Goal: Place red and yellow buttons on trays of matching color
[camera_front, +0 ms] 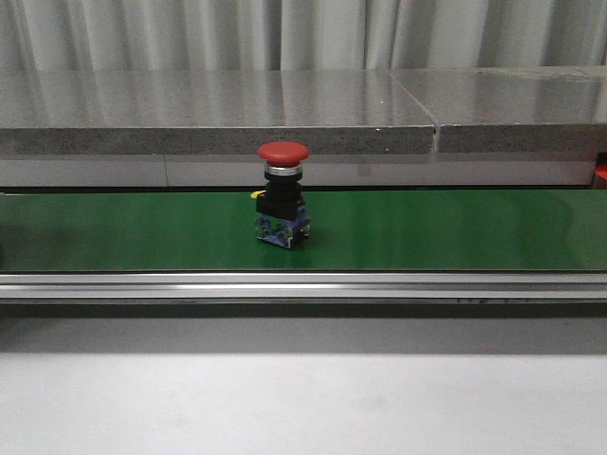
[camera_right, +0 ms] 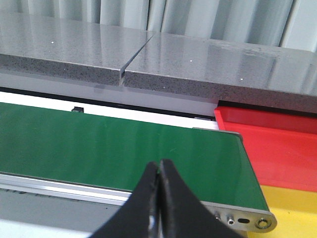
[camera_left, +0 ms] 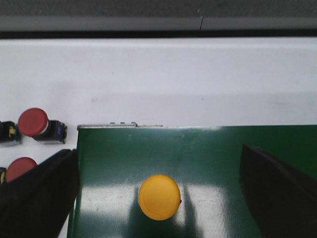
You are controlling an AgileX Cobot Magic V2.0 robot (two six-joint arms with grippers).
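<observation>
A red button [camera_front: 283,194] stands upright on the green belt [camera_front: 455,232], near its middle. The left claw [camera_left: 158,191] is spread wide above a yellow button [camera_left: 159,196] on the belt — not touching it. Two more red buttons [camera_left: 33,122] lie beside the belt on the white desk [camera_left: 163,79]. The right claw [camera_right: 159,198] is closed and empty, near the red tray [camera_right: 277,144] and yellow tray [camera_right: 292,208].

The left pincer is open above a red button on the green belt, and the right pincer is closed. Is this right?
Not quite. In the left wrist view the button on the green belt between the open left pincer fingers is yellow, not red. The red ones lie beside the belt. The right pincer is closed, as you say.
</observation>
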